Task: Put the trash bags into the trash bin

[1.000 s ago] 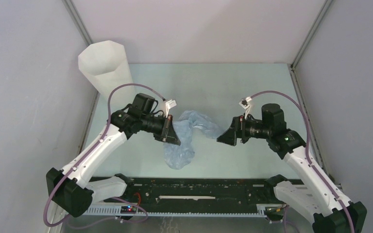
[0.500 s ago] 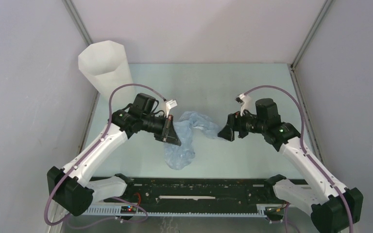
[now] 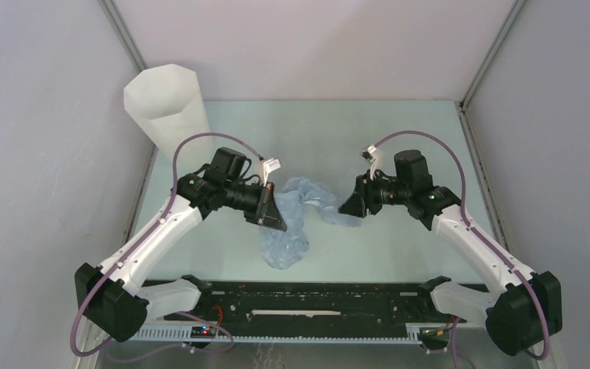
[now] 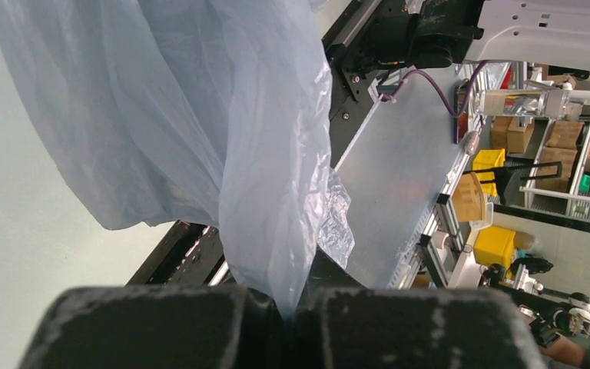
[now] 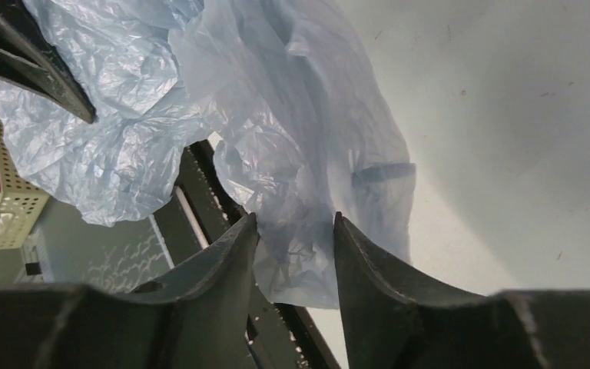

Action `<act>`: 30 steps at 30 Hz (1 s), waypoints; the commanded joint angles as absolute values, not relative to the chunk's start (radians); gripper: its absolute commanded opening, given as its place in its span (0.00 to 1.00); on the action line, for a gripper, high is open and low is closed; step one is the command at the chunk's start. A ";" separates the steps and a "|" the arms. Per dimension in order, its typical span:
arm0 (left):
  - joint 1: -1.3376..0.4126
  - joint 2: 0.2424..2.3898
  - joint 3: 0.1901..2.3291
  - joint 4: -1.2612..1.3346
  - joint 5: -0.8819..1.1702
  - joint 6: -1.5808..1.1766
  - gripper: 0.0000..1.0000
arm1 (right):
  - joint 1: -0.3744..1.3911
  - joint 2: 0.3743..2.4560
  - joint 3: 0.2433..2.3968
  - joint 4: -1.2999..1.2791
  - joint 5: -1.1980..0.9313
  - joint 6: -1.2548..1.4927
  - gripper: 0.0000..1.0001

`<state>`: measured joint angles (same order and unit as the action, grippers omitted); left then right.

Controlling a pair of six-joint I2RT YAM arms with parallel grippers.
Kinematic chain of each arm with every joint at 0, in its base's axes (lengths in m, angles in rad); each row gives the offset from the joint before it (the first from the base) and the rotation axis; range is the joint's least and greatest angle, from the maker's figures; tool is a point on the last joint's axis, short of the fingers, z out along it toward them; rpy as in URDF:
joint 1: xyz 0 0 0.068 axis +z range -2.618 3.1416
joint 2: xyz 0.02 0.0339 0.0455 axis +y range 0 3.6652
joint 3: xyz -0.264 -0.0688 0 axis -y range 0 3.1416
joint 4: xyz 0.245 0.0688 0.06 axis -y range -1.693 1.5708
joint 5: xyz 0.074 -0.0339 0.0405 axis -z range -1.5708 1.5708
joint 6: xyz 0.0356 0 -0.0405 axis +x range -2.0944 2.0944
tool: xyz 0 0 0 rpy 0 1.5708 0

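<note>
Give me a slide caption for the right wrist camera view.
Right pincer, jaws apart, straddling a fold of the crumpled pale blue trash bag over the table.

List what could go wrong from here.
The left gripper pinches only a narrow gather of the trash bag; the film may slip or tear when lifted.
The right gripper has its jaws apart around a loose fold; it may close on too little.
The trash bin stands in the back left corner; the dangling bag might tip it.
</note>
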<state>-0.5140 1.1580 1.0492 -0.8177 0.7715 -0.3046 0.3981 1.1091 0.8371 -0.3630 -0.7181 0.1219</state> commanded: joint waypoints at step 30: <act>-0.854 0.918 0.903 -0.097 0.279 -1.030 0.99 | 0.228 1.020 0.918 -0.471 -0.602 1.385 0.00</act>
<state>-0.7517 0.8940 0.9764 -0.5255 0.2546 -0.7490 0.2043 1.0779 0.9115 -0.5198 -0.6868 1.2201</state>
